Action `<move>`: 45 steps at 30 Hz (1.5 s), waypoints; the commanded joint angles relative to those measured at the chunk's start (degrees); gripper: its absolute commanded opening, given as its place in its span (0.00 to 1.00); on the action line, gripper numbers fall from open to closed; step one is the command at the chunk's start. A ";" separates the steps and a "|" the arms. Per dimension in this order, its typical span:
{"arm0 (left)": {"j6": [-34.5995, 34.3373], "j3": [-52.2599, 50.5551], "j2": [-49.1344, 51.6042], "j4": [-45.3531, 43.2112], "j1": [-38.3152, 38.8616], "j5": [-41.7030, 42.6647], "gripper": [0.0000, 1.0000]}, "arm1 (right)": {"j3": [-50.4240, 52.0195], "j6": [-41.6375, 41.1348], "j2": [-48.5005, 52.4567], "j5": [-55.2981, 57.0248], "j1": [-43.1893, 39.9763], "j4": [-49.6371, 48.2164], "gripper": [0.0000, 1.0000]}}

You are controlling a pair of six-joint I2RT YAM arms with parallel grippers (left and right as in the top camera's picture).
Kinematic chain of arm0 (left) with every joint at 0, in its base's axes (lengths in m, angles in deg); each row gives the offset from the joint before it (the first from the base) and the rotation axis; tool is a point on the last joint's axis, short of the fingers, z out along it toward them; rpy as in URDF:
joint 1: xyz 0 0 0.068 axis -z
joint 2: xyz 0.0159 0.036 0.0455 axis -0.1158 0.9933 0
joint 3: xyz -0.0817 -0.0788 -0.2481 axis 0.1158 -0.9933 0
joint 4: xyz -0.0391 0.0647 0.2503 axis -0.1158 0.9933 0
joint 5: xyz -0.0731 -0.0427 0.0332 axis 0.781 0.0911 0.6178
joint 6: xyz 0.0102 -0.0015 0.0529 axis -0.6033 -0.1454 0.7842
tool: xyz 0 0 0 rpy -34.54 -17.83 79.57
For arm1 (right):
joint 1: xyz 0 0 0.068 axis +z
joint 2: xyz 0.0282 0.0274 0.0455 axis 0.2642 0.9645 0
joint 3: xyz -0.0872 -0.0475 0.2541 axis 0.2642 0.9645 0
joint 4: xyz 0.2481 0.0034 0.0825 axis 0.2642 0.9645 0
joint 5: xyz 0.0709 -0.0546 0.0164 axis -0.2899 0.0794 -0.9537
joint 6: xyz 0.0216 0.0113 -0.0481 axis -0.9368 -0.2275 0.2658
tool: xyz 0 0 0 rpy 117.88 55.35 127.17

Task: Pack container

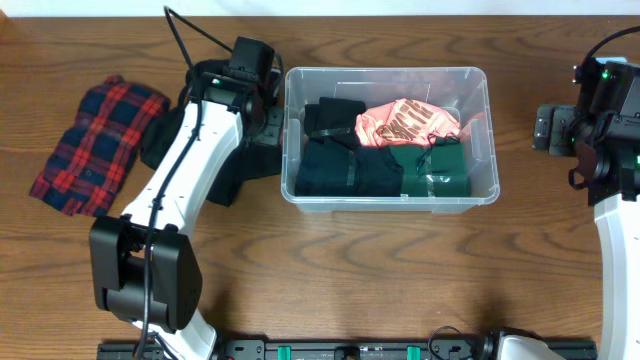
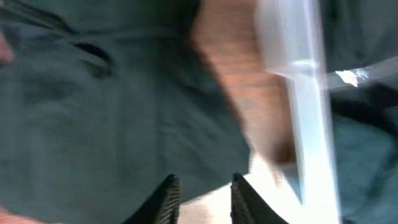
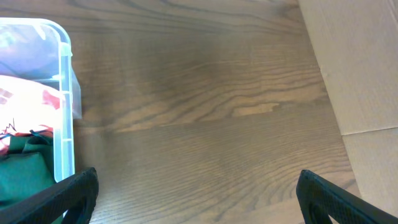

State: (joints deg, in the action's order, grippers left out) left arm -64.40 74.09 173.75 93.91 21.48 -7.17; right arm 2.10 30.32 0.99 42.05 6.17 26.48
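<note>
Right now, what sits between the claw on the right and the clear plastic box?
Nothing but bare wooden table. In the right wrist view, the stretch from the open right claw to the container holds no object.

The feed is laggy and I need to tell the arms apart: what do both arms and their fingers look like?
They match. The left arm and right arm have white links, black joint housings and a black wrist unit with a small green light. A black cable runs along the left arm. The left fingers and right fingers are black.
</note>
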 commanded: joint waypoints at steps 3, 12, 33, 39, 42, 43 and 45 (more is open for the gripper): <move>0.00 0.09 -0.02 -1.84 -3.30 -9.88 0.32 | -0.46 -1.03 -0.46 0.76 -0.26 0.02 0.99; 1.51 0.09 -0.02 -8.98 -11.47 -9.84 0.74 | -0.46 -1.03 -0.46 0.76 -0.26 0.02 0.99; 1.49 -1.86 11.30 -10.80 -21.68 -9.81 0.06 | -0.46 -1.03 -0.46 0.76 -0.26 0.02 0.99; 1.44 -1.86 15.87 -8.13 -21.77 -9.79 0.06 | -0.46 -1.03 -0.46 0.76 -0.26 0.02 0.99; 1.01 -1.86 16.02 -4.28 -21.73 -7.17 0.06 | -0.46 -1.03 -0.46 0.76 -0.26 0.02 0.99; 1.03 -1.86 15.67 -3.21 -21.73 -5.29 0.06 | -0.46 -1.03 -0.46 0.76 -0.26 0.02 0.99; 1.01 -1.86 15.15 -1.49 -21.73 -1.42 0.06 | -0.46 -1.03 -0.46 0.76 -0.26 0.02 0.99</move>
State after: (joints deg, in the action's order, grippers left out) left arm -62.89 72.58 189.24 90.43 -0.05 -14.47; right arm 2.10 30.32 0.99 42.05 6.17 26.50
